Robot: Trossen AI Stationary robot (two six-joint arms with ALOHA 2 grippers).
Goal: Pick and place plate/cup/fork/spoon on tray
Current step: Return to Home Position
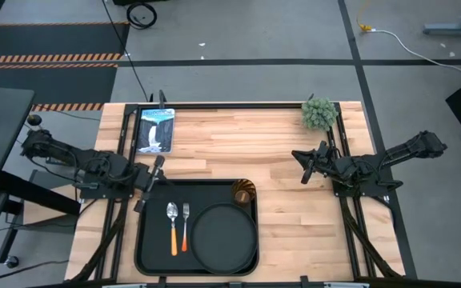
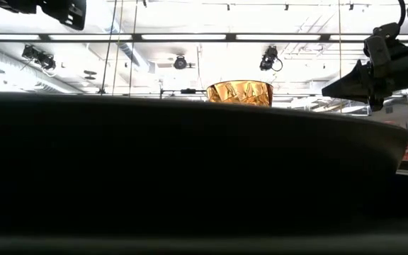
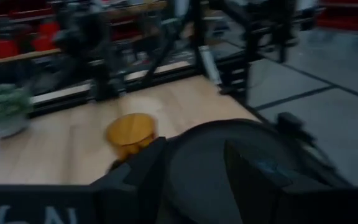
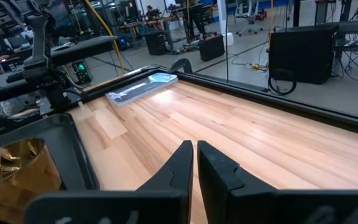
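Observation:
The black tray [image 1: 146, 240] lies at the table's near edge. On it lie the round black plate [image 1: 224, 238], the spoon [image 1: 172, 228] with a yellow-orange handle and the fork [image 1: 186, 226] with a red-orange handle, side by side left of the plate. The amber cup [image 1: 244, 193] stands upright in the tray's far right corner; it also shows in the low view [image 2: 239, 92] and the left wrist view [image 3: 130, 130]. My left gripper [image 1: 151, 182] is open and empty above the tray's far left corner. My right gripper [image 1: 306, 166] is shut and empty over bare wood right of the tray.
A flat blue-and-white packet [image 1: 155, 130] lies at the table's far left. A small green plant [image 1: 319, 113] stands at the far right corner. Bare wood [image 1: 238, 144] lies between them and beyond the tray.

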